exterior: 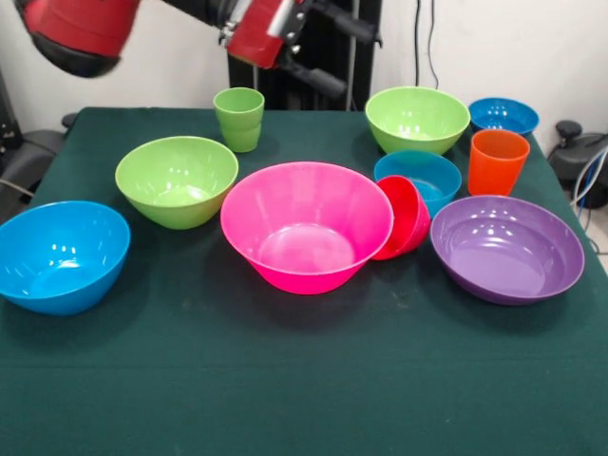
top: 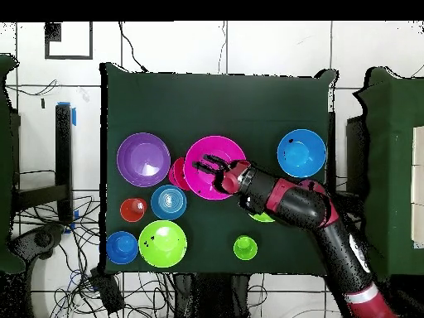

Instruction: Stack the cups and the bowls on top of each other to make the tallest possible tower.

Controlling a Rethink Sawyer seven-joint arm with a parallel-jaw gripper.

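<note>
On the green table, the big pink bowl [exterior: 306, 237] [top: 217, 190] stands in the middle. The small red-pink bowl [exterior: 404, 217] leans tilted against it. The purple bowl [exterior: 506, 247], orange cup [exterior: 496, 160], two blue bowls [exterior: 418, 176] [exterior: 503, 116] and a lime bowl [exterior: 417, 119] are on the right. The light green cup [exterior: 239, 119], another lime bowl [exterior: 177, 180] and a blue bowl [exterior: 62, 255] are on the left. My gripper [top: 214, 168] is open and empty, high above the pink bowl.
The table [exterior: 285, 380] has bare cloth along its near edge in the front view. The black pedestal [exterior: 332, 57] stands behind the far edge. In the overhead view the arm [top: 315, 211] covers most of one lime bowl [top: 263, 218]. Cables lie around the table.
</note>
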